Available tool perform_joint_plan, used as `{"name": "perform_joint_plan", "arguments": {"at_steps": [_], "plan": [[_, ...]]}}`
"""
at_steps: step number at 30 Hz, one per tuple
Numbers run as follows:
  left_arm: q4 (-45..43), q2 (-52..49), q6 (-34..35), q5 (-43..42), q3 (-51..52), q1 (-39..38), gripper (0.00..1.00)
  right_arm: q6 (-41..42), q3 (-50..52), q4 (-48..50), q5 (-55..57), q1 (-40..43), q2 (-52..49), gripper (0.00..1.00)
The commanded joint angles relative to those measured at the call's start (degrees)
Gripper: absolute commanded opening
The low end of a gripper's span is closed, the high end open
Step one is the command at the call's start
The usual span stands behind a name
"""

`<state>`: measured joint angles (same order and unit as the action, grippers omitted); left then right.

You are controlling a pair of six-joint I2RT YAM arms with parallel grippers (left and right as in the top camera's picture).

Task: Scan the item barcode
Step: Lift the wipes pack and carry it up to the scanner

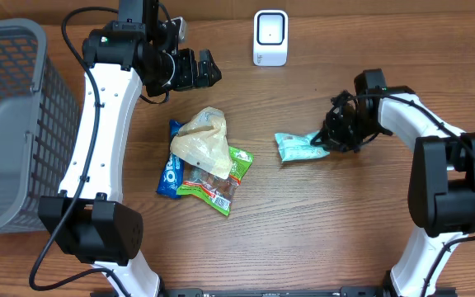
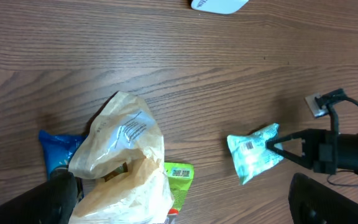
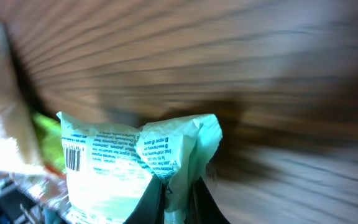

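A light teal snack packet [image 1: 297, 147] lies right of the table's centre. My right gripper [image 1: 326, 140] is shut on its right-hand end. The right wrist view shows the black fingers [image 3: 151, 199] pinching a crumpled fold of the packet [image 3: 123, 155], with its barcode [image 3: 72, 157] facing the camera at the left. In the left wrist view the same packet [image 2: 253, 152] shows its barcode upward, held by the right gripper [image 2: 278, 148]. The white scanner [image 1: 270, 37] stands at the table's back edge. My left gripper [image 1: 209, 70] hangs open above the table's back left, holding nothing.
A pile of packets lies mid-table: a tan bag [image 1: 202, 142], a green packet [image 1: 221, 186] and a blue packet [image 1: 170, 173]. A grey mesh basket [image 1: 7, 124] stands at the left edge. The left wrist view looks down past its wide-open gripper [image 2: 179, 186] onto the pile.
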<state>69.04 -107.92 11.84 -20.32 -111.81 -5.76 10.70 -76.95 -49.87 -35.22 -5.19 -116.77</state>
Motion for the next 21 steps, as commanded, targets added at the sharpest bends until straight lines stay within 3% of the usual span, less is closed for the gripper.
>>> {"name": "perform_joint_plan", "arguments": {"at_steps": [1, 7, 10, 16, 21], "plan": [[-0.07, -0.09, -0.48, 0.39, -1.07, -0.26, 1.00, -3.48, -9.79, -1.53, -4.98, -2.01, 3.98, 0.04], [-0.07, -0.09, -0.48, 1.18, -1.07, -0.26, 1.00, -3.54, -26.43, -6.95, -4.00, -2.32, 6.54, 0.04], [-0.07, -0.09, -0.48, 1.27, -1.07, -0.26, 1.00, -3.50, -32.52, -7.98, 1.88, -3.28, 6.62, 0.04], [-0.07, -0.09, -0.48, 1.29, -1.07, -0.26, 1.00, -4.22, -39.23, -7.50, 14.29, -6.56, 6.64, 0.04], [-0.07, -0.09, -0.48, 1.29, -1.07, -0.26, 1.00, -6.62, -43.47, -7.56, 15.82, -7.98, 7.61, 0.04]]}}
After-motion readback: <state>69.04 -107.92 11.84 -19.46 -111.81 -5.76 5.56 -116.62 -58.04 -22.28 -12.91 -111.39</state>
